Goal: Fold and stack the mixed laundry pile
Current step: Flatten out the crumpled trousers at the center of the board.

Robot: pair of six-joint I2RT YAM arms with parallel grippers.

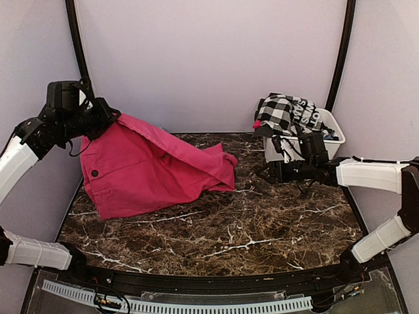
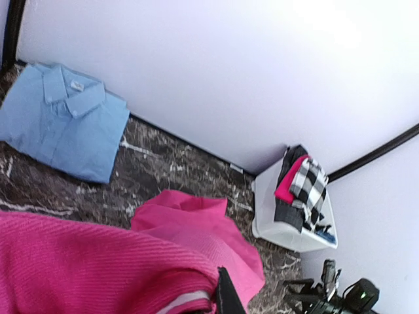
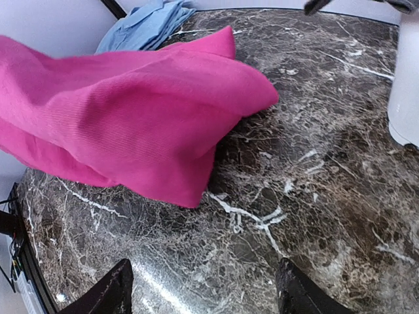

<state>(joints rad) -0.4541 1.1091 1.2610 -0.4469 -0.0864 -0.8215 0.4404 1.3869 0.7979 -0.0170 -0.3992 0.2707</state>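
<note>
A magenta-pink garment (image 1: 150,167) hangs from my left gripper (image 1: 103,123), which is shut on its upper left corner and holds it above the table; its far end trails on the marble. In the left wrist view the cloth (image 2: 85,261) fills the jaws. My right gripper (image 1: 270,171) is open and empty, low over the table beside the tub, its fingers (image 3: 111,291) spread wide, right of the magenta cloth (image 3: 131,111). A folded light-blue shirt (image 2: 59,118) lies at the back left. A black-and-white checked garment (image 1: 285,111) lies in the tub. No navy sheet shows.
A white plastic tub (image 1: 336,133) stands at the back right, holding the checked garment, a pink piece (image 2: 288,180) and dark cloth. The table is dark marble (image 1: 249,229). Black frame posts rise at both back corners.
</note>
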